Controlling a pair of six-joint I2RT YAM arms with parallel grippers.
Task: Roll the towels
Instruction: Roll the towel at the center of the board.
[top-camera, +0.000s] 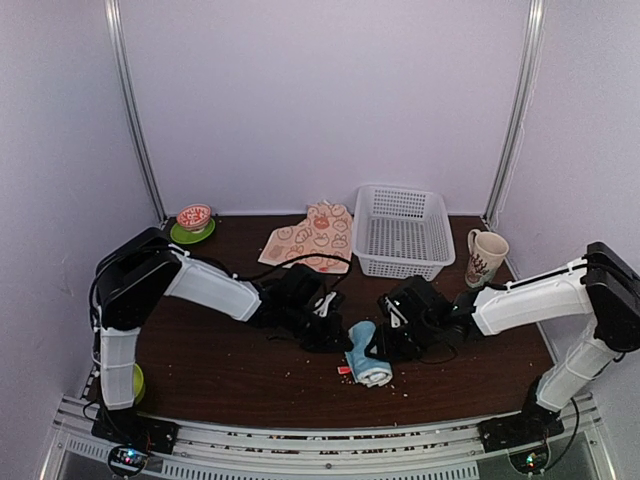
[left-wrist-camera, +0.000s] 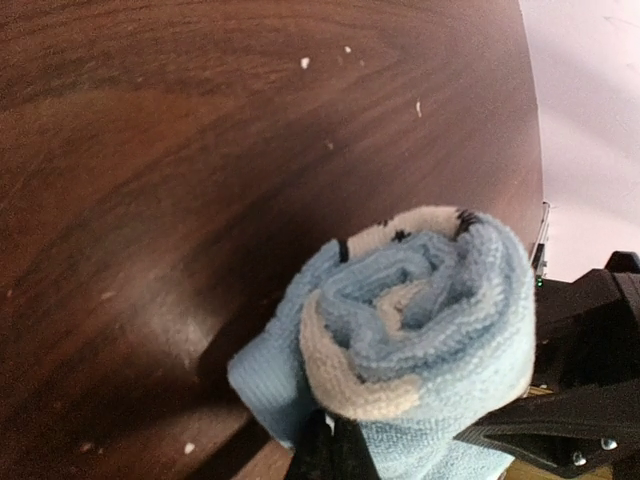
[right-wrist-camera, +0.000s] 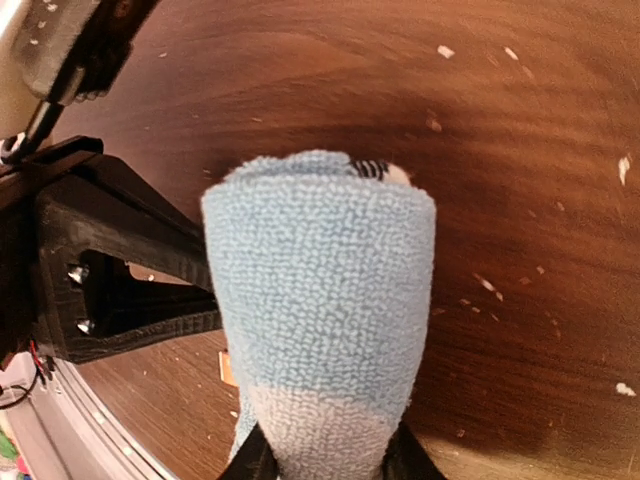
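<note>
The light blue towel (top-camera: 367, 355) lies rolled up mid-table between both grippers. The left wrist view looks at its spiral end (left-wrist-camera: 420, 320), with peach edges. My left gripper (left-wrist-camera: 335, 458) is shut, its tips tucked between a loose outer flap and the roll; I see no cloth between them. My right gripper (right-wrist-camera: 325, 462) has a finger pressed on each side of the roll (right-wrist-camera: 320, 300), squeezing its peach end. In the top view the left gripper (top-camera: 335, 335) and right gripper (top-camera: 385, 345) flank the roll. The cream towel (top-camera: 312, 238) with orange prints lies flat farther back.
A white mesh basket (top-camera: 400, 268) stands at the back, right of the cream towel, and a patterned mug (top-camera: 485, 257) beside it. A red bowl on a green saucer (top-camera: 193, 217) sits back left. Crumbs and a small orange scrap (top-camera: 343, 370) dot the dark wood.
</note>
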